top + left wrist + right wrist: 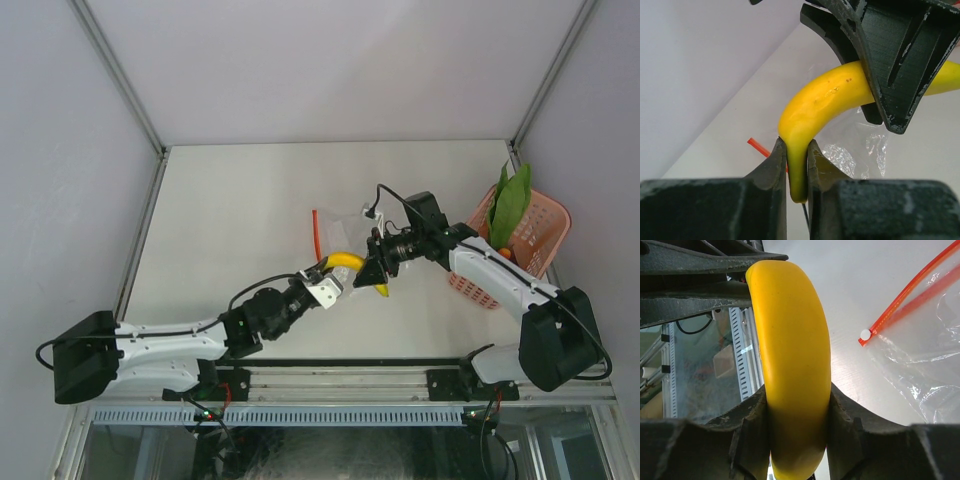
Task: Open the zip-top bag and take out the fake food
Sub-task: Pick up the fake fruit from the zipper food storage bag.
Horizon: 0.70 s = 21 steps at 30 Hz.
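Crowded middle, open left
We find the left gripper [328, 268] and right gripper [373, 274] joined on the banana [347, 261] by the bag [340, 228]; the basket [548, 225] blocks the right wall [590, 110]; the left half of the table [225, 220] lies open.

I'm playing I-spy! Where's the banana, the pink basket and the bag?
Yellow plastic toy banana [815, 105]: left wrist view, its curved middle.
Pink plastic lattice basket [548, 222]: top view, its lattice wall.
Clear plastic zip-top bag [930, 340]: right wrist view, film beside red zipper.

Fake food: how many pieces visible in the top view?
3: banana lifted beside the zip-top bag; green leafy vegetable upright in the pink basket; orange piece low in that basket, mostly hidden. More may sit hidden there.
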Tool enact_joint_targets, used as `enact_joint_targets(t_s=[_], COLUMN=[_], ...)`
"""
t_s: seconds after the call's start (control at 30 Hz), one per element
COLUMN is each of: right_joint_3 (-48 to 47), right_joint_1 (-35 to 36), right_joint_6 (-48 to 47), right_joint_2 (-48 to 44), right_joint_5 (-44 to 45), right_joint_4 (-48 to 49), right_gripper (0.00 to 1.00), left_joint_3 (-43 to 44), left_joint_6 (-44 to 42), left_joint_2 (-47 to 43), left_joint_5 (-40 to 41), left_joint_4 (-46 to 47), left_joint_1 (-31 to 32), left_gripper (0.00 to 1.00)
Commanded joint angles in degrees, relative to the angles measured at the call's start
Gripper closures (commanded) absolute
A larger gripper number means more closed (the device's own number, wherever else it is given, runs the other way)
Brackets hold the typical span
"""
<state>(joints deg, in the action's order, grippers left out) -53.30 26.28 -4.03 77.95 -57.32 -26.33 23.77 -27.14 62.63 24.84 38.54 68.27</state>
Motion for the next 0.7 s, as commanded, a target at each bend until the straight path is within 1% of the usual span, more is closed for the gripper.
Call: enact_joint_targets(t_s=[0.0, 0.07, 0.1, 0.13, 0.23, 0.3, 0.37, 0.43, 0.5, 0.57, 0.67], right_joint_3=[-2.4, -2.5, -2.5, -2.6, -2.6, -3.0, -3.8, -4.5, -5.2, -5.8, -6.5], right_joint_1=[-0.5, -0.9, -1.1, -1.3, -2.2, -2.7, -3.3, -4.0, -4.9, -6.1, -8.3], right_joint_6=[0.1, 0.2, 0.2, 0.1, -0.5, -2.1, -4.2, -6.2, -8.1, -9.8, -12.1], right_joint_2=[0.0, -0.1, -0.2, -0.2, -0.9, -1.3, -1.8, -2.3, -3.0, -3.9, -5.9], right_joint_5=[-2.0, -2.2, -2.5, -2.7, -3.5, -3.7, -3.7, -3.7, -2.7, -2.1, -1.3], right_joint_4=[2.0, 2.0, 2.0, 2.1, 1.8, 0.9, -0.7, -2.8, -4.4, -6.1, -7.9], right_gripper=[0.94, 0.97, 0.97, 0.98, 0.99, 1.0, 1.0, 1.0, 1.0, 1.0, 1.0], left_joint_3=[3.2, 2.7, 2.5, 2.0, 0.7, 0.5, 2.3, 4.9, 6.1, 5.9, 3.9], left_joint_6=[1.1, 2.2, 2.9, 3.8, 8.0, 13.1, 21.1, 26.6, 30.9, 34.3, 38.0], left_joint_2=[-0.8, -1.4, -1.9, -2.4, -4.6, -6.7, -9.1, -11.4, -13.3, -16.0, -20.3], left_joint_5=[0.7, 0.4, 0.0, -0.5, -1.0, -0.4, 0.6, -0.5, -1.8, -2.3, -1.7], left_joint_4=[3.0, 3.0, 3.0, 3.0, 2.9, 0.9, -5.8, -14.3, -19.5, -21.7, -22.4], left_joint_1=[0.4, 0.4, 0.4, 0.4, 0.4, 0.4, 0.4, 0.4, 0.4, 0.4, 0.4], left_gripper=[0.79, 0.69, 0.62, 0.52, 0.34, 0.25, 0.17, 0.14, 0.11, 0.1, 0.08])
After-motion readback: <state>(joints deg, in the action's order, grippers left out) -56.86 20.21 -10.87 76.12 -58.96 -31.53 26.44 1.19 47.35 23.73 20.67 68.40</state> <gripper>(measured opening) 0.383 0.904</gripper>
